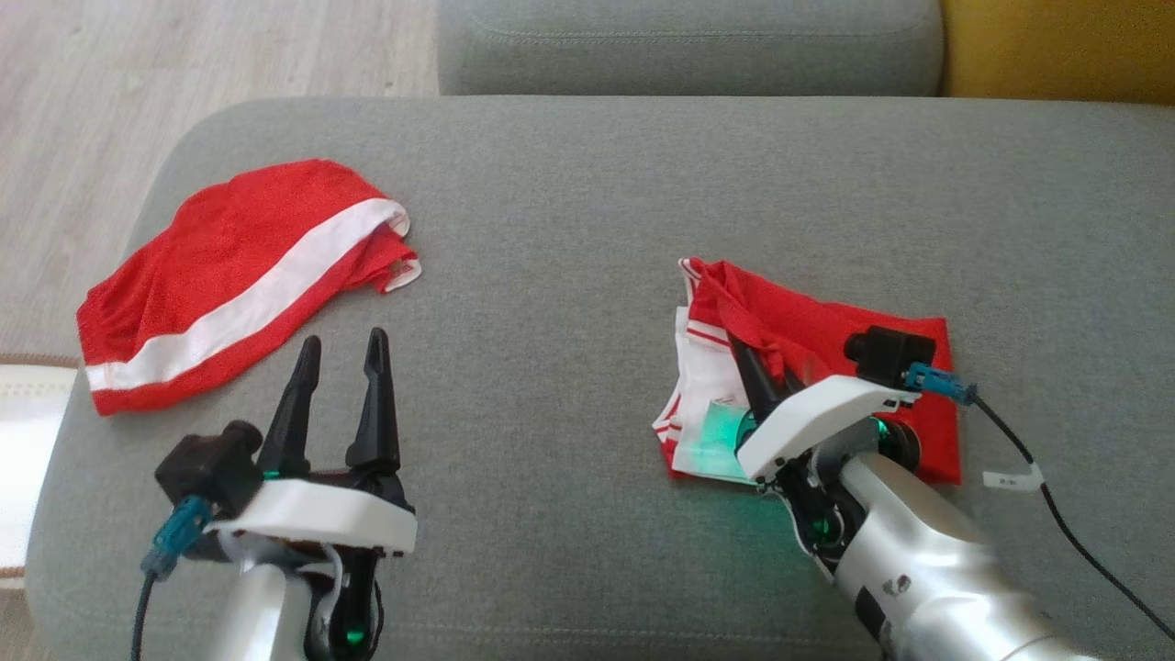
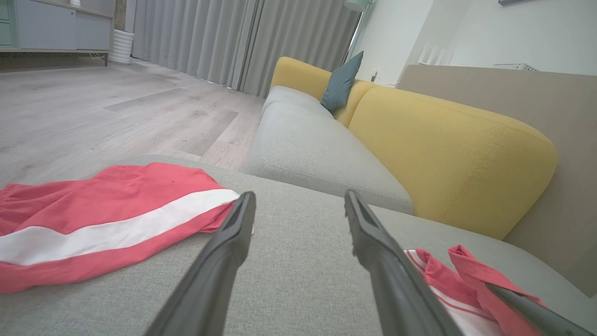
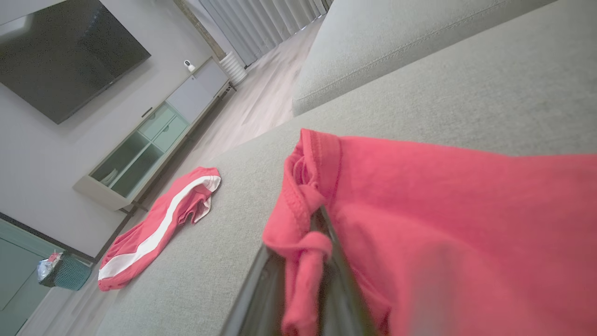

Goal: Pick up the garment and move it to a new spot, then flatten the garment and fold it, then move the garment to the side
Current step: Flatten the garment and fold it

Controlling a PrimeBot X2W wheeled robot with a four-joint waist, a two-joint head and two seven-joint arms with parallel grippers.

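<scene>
Currently, right gripper (image 1: 748, 363) pinching red garment (image 1: 826, 321), on grey cushion (image 1: 569, 184); left gripper (image 1: 344, 338) agape

Garment (image 1: 812, 317) on ottoman's (image 1: 569, 184) right, shorts (image 1: 220, 266) on its left, sofa (image 1: 688, 46) behind

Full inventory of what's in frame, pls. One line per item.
striped garment: 1, red with white band, left on the cushion
folded garment: 1, red with white trim, right on the cushion
cushion: 1, grey, under both garments
sofa seat: 1, grey, beyond the cushion
sofa back: 1, yellow, behind the seat
pillow: 1, teal, on the sofa
floor: 1, pale wood, left
TV: 1, black, on the wall
left claw: 1, dark, open, near the striped garment
right claw: 1, dark, shut on folded garment
</scene>
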